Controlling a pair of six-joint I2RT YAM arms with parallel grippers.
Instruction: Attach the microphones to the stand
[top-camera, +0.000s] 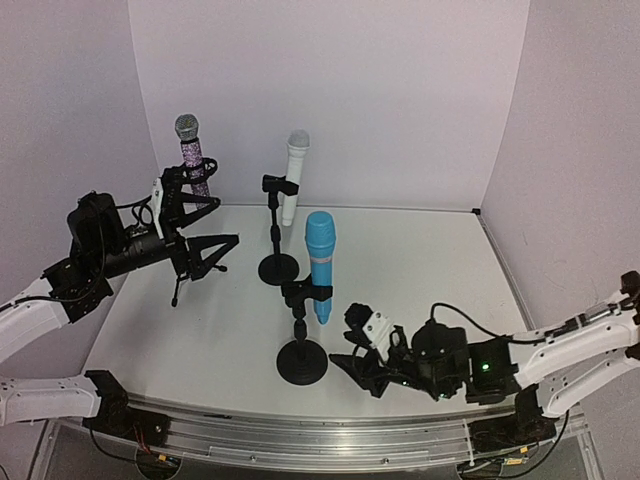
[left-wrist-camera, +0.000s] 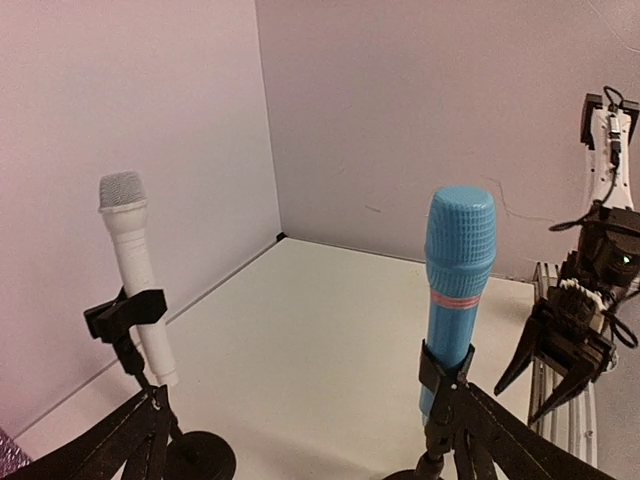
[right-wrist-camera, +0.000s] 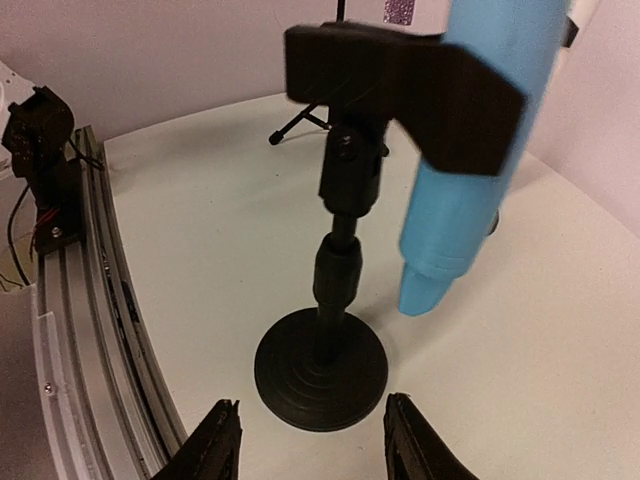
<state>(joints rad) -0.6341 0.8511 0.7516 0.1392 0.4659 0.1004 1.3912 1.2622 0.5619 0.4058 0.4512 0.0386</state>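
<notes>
Three microphones stand clipped upright in stands. The purple-glitter microphone (top-camera: 190, 152) sits in a tripod stand (top-camera: 182, 215) at the back left. The white microphone (top-camera: 294, 177) is clipped in a round-base stand (top-camera: 278, 268); it also shows in the left wrist view (left-wrist-camera: 135, 270). The light blue microphone (top-camera: 320, 262) is clipped in the front round-base stand (top-camera: 302, 361). My left gripper (top-camera: 222, 255) is open and empty beside the tripod, facing the other two stands. My right gripper (right-wrist-camera: 312, 445) is partly open and empty, above the table just to the right of the blue microphone's stand base (right-wrist-camera: 320, 368).
The table is white with pale walls on three sides. An aluminium rail (right-wrist-camera: 70, 300) runs along the near edge with the arm bases on it. My right gripper also shows in the left wrist view (left-wrist-camera: 552, 365), to the right of the blue microphone (left-wrist-camera: 455, 290).
</notes>
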